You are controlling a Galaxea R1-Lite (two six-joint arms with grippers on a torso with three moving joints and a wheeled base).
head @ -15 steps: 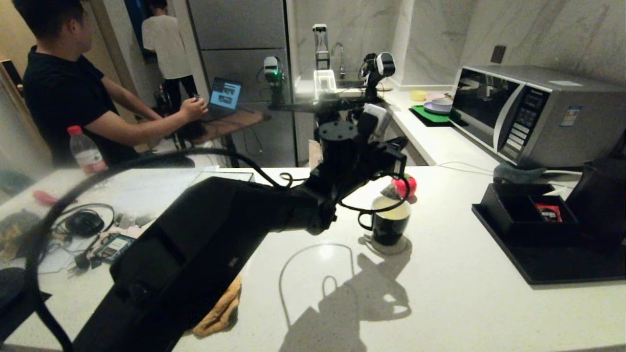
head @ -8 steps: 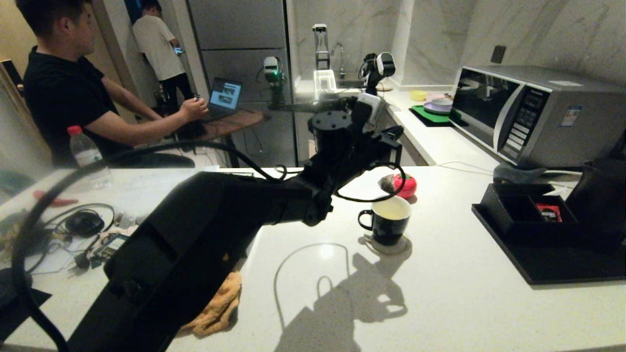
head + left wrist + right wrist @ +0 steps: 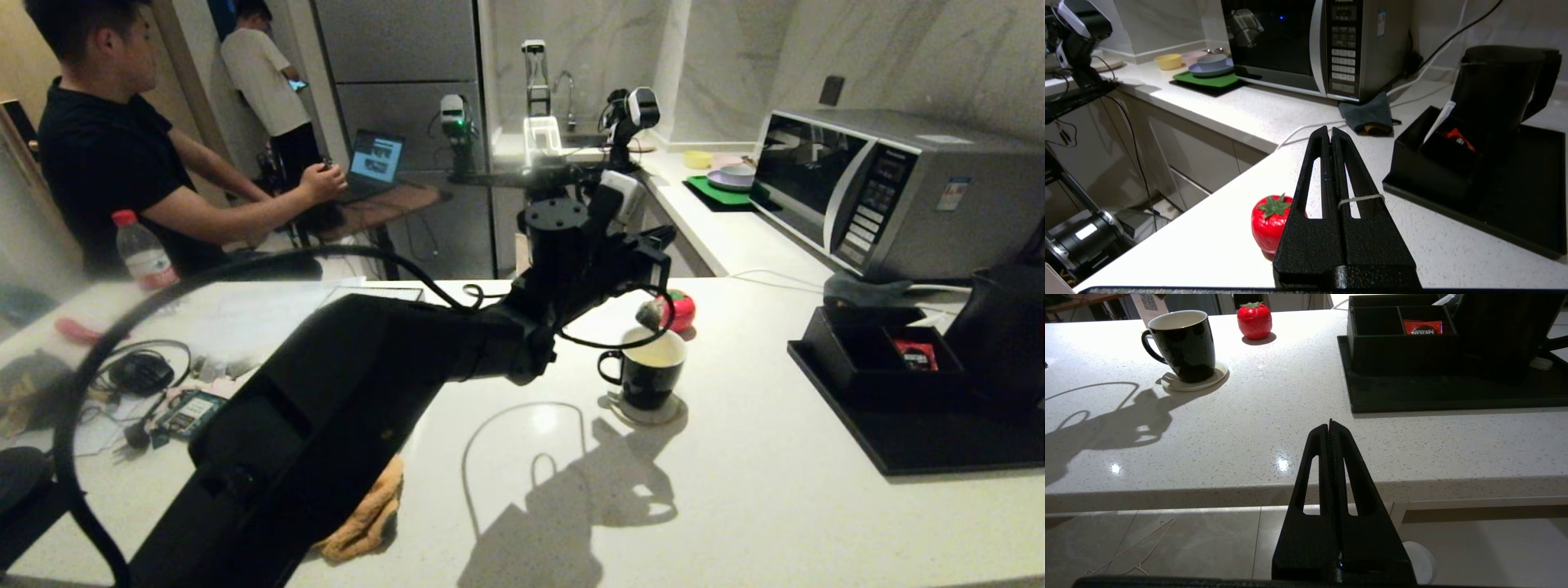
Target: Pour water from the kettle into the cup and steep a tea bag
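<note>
Tea bag (image 3: pixel 650 314) in head view only

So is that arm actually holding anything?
Yes: the shut left gripper holds the tea bag by its thin string, the pouch dangling over the cup. The right gripper holds nothing.

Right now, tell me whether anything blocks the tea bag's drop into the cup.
Nothing visible does. The tea bag hangs from the left gripper just above the cup; the strawberry sits behind the cup, off that path.
</note>
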